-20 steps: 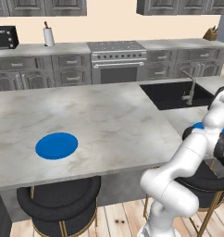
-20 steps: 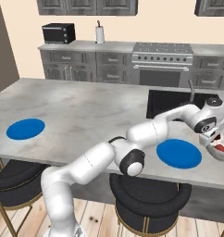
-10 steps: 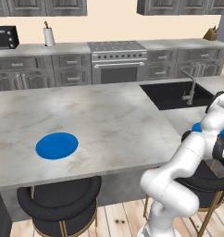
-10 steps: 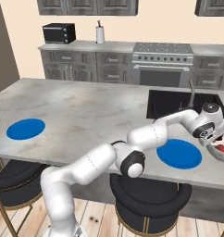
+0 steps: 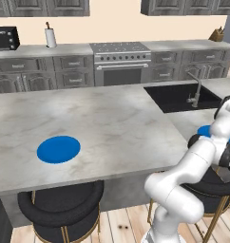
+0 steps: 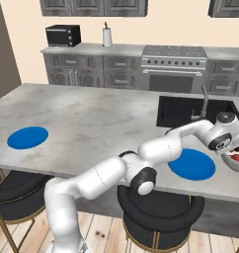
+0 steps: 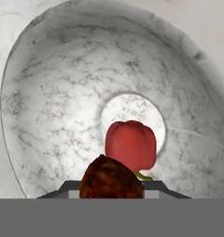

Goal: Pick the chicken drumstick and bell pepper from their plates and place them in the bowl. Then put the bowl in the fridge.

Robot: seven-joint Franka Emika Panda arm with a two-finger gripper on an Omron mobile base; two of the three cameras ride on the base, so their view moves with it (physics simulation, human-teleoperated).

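Jaws gripping one chicken drumstick [image 7: 111,178], one bell pepper [image 7: 131,144] in bowl [image 7: 53,106]

Bowl [image 7: 53,92]: white-grey marble, dark veining. Pepper [image 7: 131,144]: red, bit of green at the base. Drumstick [image 7: 110,179]: dark brown, mottled reddish. Two plates: flat bright blue [image 6: 27,137], [image 6: 193,163]. Counter [image 5: 102,118]: pale grey marble. Cabinets [image 5: 36,71]: dark grey, panelled. Stools [image 5: 60,209]: black seat, gold legs. Arm [image 6: 106,173]: white, dark joints.
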